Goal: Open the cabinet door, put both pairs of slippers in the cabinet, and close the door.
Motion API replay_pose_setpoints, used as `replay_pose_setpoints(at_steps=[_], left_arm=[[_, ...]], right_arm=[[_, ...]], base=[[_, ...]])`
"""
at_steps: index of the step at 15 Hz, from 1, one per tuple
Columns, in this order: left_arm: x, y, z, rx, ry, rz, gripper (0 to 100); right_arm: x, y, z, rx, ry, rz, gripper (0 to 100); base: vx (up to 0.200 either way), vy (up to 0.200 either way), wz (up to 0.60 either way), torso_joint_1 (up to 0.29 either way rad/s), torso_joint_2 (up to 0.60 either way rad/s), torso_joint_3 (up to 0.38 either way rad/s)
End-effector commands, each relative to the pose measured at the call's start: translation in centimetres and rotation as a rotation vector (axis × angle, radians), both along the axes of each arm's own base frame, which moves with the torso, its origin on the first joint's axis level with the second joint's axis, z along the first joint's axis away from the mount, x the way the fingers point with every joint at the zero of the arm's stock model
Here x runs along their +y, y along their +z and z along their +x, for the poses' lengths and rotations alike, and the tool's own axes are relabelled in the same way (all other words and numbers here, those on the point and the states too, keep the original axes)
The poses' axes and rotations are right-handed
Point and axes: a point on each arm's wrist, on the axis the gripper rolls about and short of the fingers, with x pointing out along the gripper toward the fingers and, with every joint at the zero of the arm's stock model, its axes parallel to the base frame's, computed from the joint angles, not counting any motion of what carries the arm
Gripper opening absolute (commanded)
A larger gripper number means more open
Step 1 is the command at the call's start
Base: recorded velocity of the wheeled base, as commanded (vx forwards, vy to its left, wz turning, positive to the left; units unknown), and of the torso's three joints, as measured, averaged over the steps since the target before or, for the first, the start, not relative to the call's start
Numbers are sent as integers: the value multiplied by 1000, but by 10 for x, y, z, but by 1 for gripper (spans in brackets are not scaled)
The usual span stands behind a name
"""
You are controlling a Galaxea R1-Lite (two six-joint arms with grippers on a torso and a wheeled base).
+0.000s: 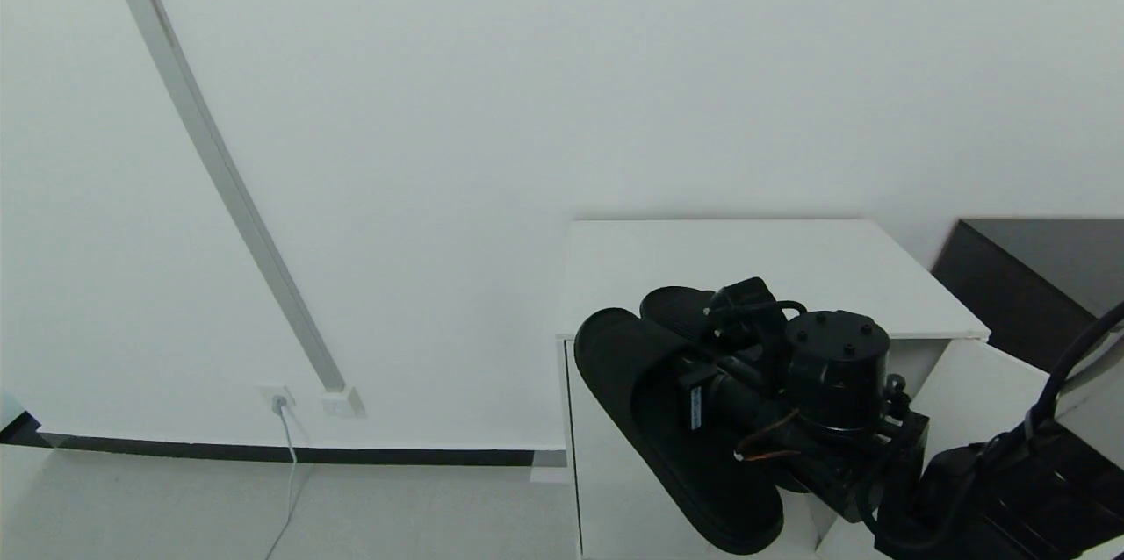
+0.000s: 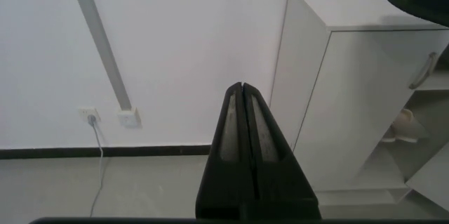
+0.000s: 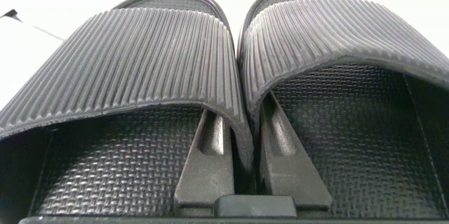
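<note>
In the head view, right of centre: a white cabinet (image 1: 764, 266) against a pale wall. A pair of black slippers (image 1: 654, 420) is held side by side in front of its upper front edge, soles turned outward and toes highest. The right gripper (image 1: 702, 380) is buried among their straps. A white door panel (image 1: 970, 389) stands angled out on the cabinet's right. A wall socket (image 1: 276, 399) with a cable sits low on the wall, well apart to the left. In the left wrist view: the left gripper (image 2: 242, 88), fingers (image 2: 230, 129) pressed flat together with nothing between, hangs apart from the cabinet. A handle (image 2: 421, 70) is on the cabinet front, with open shelves beside it bearing a pale shoe (image 2: 403, 126). In the right wrist view: one finger lies under each ribbed strap, resting on the textured footbeds. The slippers' adjoining inner edges are pinched between the fingers (image 3: 205, 164).
</note>
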Motion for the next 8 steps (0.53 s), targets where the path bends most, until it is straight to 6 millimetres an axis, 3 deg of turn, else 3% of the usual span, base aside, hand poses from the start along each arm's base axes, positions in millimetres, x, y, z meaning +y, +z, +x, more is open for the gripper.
replay_pose_setpoints(at_steps=[1, 8], left_arm=[[0, 0, 0, 1, 1, -1, 0], [0, 0, 0, 1, 1, 1, 0]], right_arm=[[0, -2, 0, -2, 3, -12, 0], [1, -4, -2, 2, 8, -20, 0]], base=[[0, 0, 0, 0, 0, 0], [0, 0, 0, 0, 0, 0]])
